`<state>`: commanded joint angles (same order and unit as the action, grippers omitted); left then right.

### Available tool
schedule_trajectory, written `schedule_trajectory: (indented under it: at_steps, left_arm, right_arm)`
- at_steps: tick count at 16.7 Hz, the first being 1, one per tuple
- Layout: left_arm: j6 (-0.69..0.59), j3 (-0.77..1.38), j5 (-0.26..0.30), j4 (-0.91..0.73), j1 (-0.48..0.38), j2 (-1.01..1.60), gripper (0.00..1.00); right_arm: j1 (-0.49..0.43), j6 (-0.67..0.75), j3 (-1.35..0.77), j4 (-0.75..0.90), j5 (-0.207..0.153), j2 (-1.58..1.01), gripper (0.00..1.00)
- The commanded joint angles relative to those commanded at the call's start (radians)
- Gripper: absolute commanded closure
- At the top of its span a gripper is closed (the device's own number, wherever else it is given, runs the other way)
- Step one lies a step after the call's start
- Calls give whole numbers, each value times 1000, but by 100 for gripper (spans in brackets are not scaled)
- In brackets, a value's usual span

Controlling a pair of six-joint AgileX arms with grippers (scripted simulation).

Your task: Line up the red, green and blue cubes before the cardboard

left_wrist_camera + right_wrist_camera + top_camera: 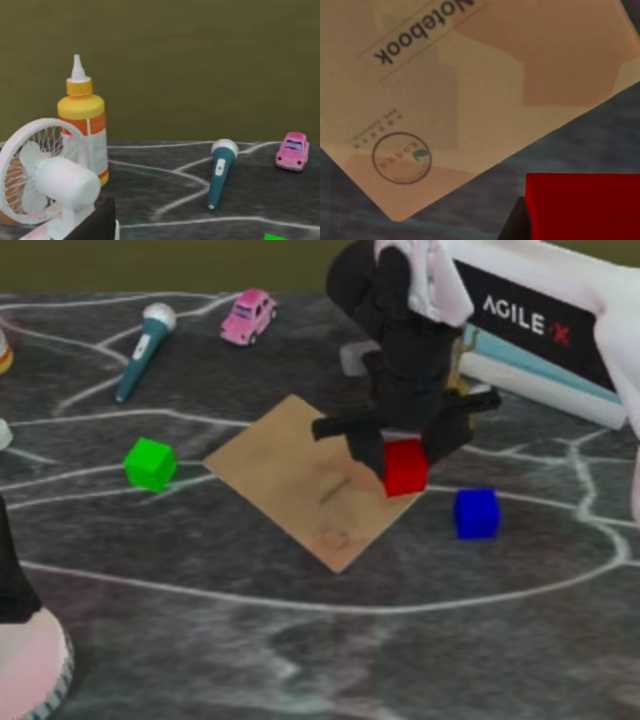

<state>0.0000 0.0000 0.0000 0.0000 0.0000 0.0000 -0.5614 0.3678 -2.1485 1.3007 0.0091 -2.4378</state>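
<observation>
Your right tool [402,455] is down at the cardboard's [290,475] right corner, fingers clamped on the red cube [406,466], which overlaps that edge of the sheet. Green cube [150,463] sits on the tabletop [300,640] just left of the cardboard; blue cube [477,513] is on its right, near the red one. Your left arm [25,640] is parked at the lower left, and you cannot tell its tool's state.

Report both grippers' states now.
Right gripper: shut on the red cube, at the cardboard's right edge.
Left gripper: only partly in view.
</observation>
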Motion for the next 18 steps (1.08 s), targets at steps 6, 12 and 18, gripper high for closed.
schedule_trajectory:
  at_steps: [6,12,18]
  left_arm:
    - [0,0,0,0,0,0,0]
    - [0,0,0,0,0,0,0]
    - [0,0,0,0,0,0,0]
  right_arm:
    - [-272,451,-182,90,13,-74,100]
    - [-346,550,-228,107,20,-83,100]
    - [-343,550,-155,31,18,-82,100]
